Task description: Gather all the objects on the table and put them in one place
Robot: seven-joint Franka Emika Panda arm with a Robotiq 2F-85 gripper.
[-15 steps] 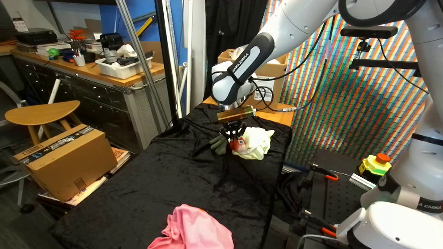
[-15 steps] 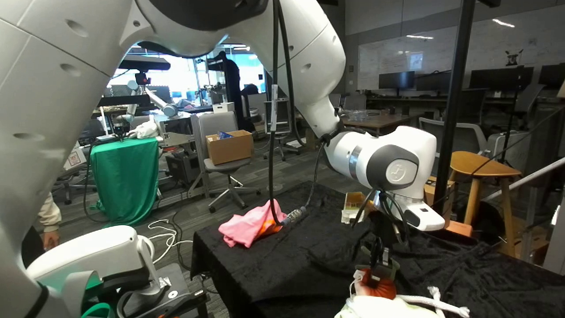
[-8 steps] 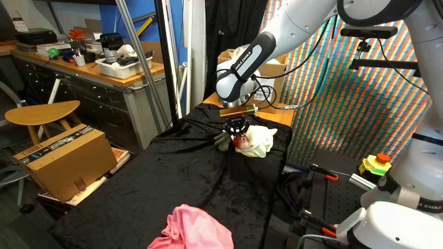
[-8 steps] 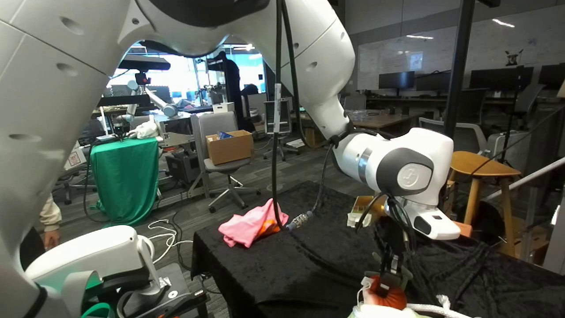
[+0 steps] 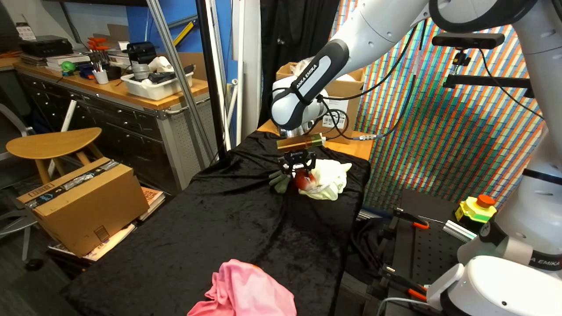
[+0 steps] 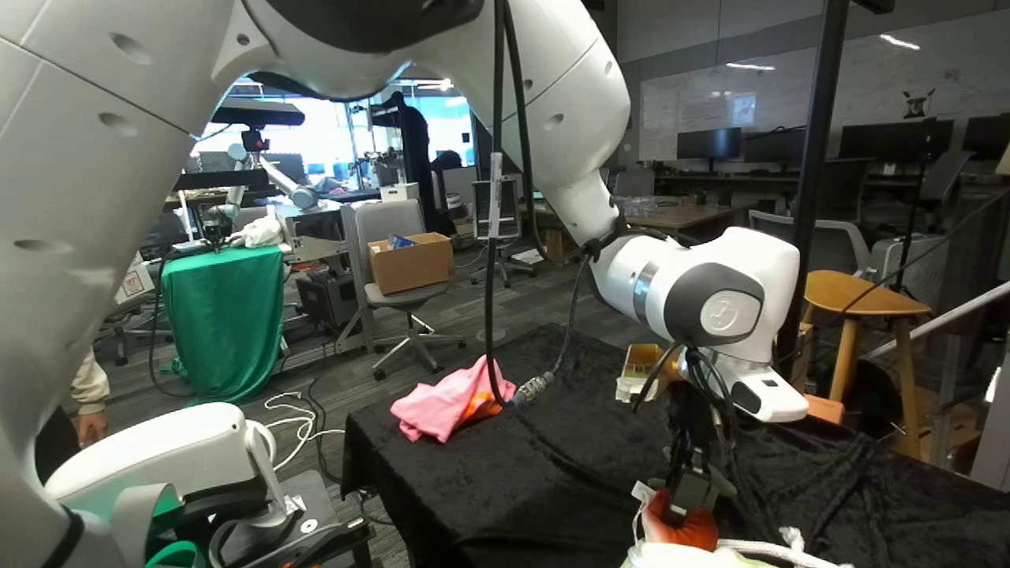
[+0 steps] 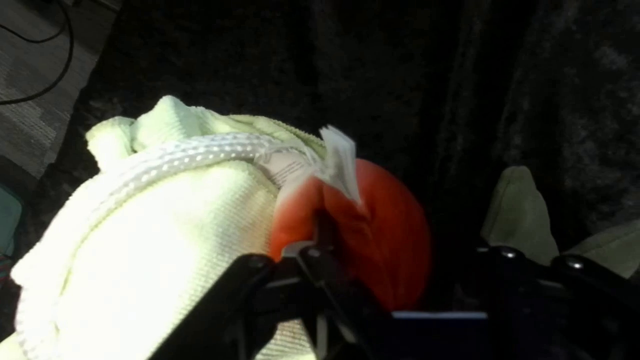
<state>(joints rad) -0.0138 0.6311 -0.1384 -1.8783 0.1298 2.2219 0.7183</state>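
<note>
Wrist view: gripper (image 7: pixel 397 242) low at the red plush ball (image 7: pixel 400 220), jaws spread partway, holding nothing that I can see. One finger (image 7: pixel 314 260) lies against the red plush; the other is lost in the dark, and I can't tell if it touches. Ball snug against a pale plush lump (image 7: pixel 165 240), white rope (image 7: pixel 200 151) lying across the lump. Grey-green leaves (image 7: pixel 520 215) on the ball's opposite side; whether joined to it, can't tell. All this on the black-covered table (image 5: pixel 210 224), toward its far end in an exterior view, a cardboard carton (image 5: pixel 356 98) just beyond. Pink cloth (image 6: pixel 442 404), crumpled, some orange showing, well apart on the same table in both exterior views. Beside the table: brown taped box (image 5: pixel 94 210) resting on books (image 5: pixel 151 201), wooden stool (image 5: pixel 52 141) just behind it.
</note>
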